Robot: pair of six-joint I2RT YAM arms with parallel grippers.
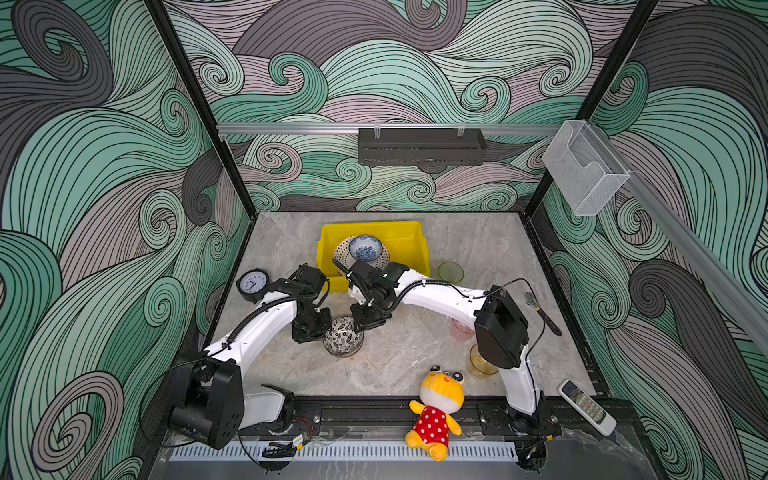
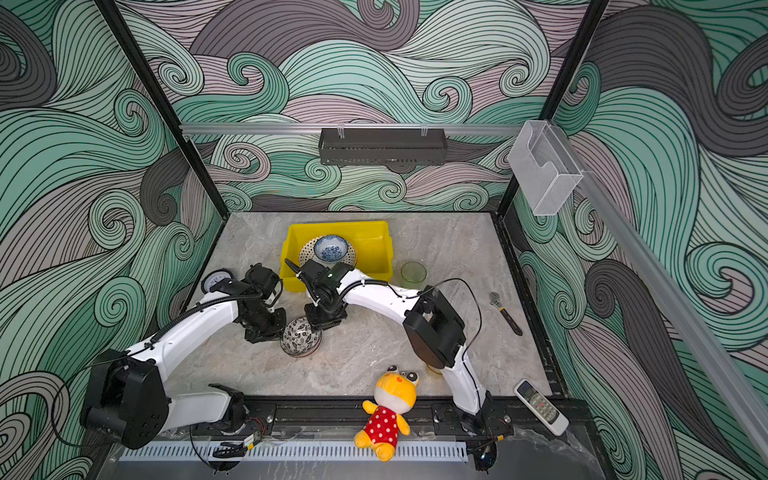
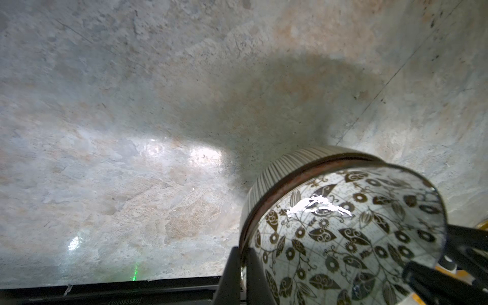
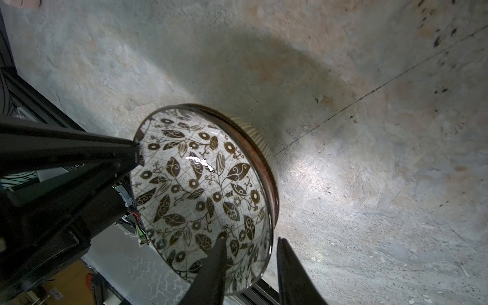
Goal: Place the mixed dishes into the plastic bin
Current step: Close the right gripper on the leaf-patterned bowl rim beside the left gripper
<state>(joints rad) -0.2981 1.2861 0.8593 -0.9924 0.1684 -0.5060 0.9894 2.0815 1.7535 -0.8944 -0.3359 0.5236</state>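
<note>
Right wrist: right gripper [image 4: 250,253] jaws spread astride bowl [image 4: 200,184] rim.
Left gripper [image 3: 243,274]: rim pinched.
Handover: right pinch to be seated.

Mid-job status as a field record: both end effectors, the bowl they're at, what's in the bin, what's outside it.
left end effector: shut on the rim of the black-white bowl
right end effector: open, jaws straddling the same rim, the outer one apart from it
bowl pose: tilted, between the two arms
bin: dotted plate with blue bowl on it
outside bin: green cup, pink cup, amber cup
</note>
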